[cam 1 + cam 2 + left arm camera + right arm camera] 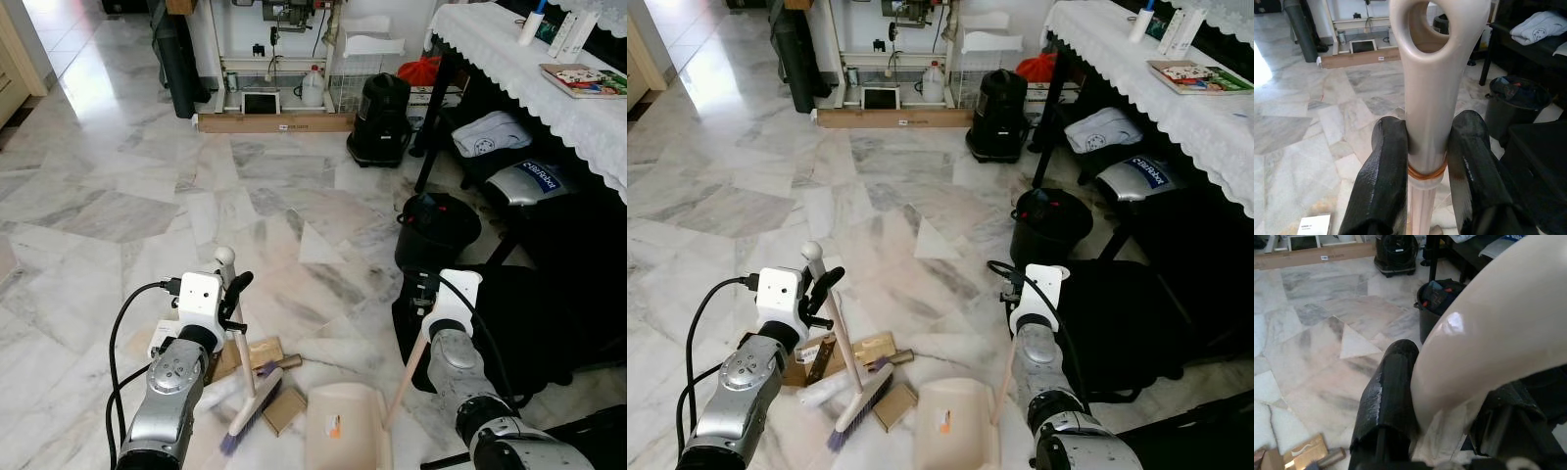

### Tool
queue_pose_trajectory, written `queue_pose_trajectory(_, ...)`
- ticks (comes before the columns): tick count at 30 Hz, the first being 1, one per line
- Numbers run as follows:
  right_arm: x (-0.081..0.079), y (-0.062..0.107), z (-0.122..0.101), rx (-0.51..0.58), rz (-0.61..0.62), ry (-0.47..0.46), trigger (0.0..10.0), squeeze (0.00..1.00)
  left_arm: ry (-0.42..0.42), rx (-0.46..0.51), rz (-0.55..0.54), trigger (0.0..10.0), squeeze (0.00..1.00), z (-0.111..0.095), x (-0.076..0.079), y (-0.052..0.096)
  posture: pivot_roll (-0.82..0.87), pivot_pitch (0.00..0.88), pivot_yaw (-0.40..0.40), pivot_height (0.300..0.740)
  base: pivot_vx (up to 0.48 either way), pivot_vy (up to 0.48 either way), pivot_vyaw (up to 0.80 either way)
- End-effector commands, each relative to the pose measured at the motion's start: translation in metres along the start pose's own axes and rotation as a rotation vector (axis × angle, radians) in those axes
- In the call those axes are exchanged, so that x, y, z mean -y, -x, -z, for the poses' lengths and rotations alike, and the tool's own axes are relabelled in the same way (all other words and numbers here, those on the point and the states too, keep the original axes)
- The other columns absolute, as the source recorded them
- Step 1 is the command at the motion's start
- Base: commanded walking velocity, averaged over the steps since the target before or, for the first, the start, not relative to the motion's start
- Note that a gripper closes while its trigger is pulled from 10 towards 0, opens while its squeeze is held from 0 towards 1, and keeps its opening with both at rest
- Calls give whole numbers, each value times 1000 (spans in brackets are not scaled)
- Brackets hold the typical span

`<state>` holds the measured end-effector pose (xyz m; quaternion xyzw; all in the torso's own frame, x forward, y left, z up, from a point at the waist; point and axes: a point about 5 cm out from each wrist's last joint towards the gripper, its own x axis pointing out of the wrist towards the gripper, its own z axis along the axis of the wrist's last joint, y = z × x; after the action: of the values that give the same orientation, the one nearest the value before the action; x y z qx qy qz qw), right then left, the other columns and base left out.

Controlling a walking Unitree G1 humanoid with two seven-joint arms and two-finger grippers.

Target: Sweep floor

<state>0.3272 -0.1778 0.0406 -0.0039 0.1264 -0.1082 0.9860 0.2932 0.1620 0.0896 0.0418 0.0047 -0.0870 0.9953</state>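
My left gripper (231, 290) is shut on the cream handle of a small broom (238, 338); its bristle head (251, 408) rests on the marble floor among cardboard scraps (257, 354) and a white wrapper. In the left wrist view both black fingers (1382, 181) clamp the broom handle (1432, 98) just below its hanging hole. My right gripper (423, 294) is shut on the upright handle (407, 377) of a cream dustpan (343, 426), whose pan lies flat on the floor right of the bristles. The right wrist view shows one finger (1388, 391) pressed against the dustpan handle (1488, 338).
A black bin (436, 230) stands just ahead on the right, beside a lace-covered table (529, 69) with bags beneath. A black vacuum (380, 119) and a long cardboard box (276, 122) sit by the far wall. Open marble floor stretches ahead and left.
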Motion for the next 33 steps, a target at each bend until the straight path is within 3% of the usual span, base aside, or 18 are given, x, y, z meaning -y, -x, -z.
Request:
queue_pose_trajectory(1, 0, -2, -4, 15, 5, 6, 10000, 0, 1, -1, 16, 10000, 0, -2, 0, -1, 49, 25, -54, 740, 0, 0, 0)
queue_pose_trajectory(12, 2, 5, 15, -61, 12, 98, 10000, 0, -10, -45, 54, 10000, 0, 2, 3, -2, 55, 22, -50, 740, 0, 0, 0)
queue_pose_trajectory(19, -1, 7, 18, -67, 7, 95, 10000, 0, -6, -67, 85, 10000, 0, 2, 4, -1, 62, 26, -46, 740, 0, 0, 0)
queue_pose_trajectory(33, -2, 3, 0, 47, 25, 28, 10000, 0, -7, -108, 119, 10000, 0, 7, 4, 1, 64, 34, -40, 740, 0, 0, 0)
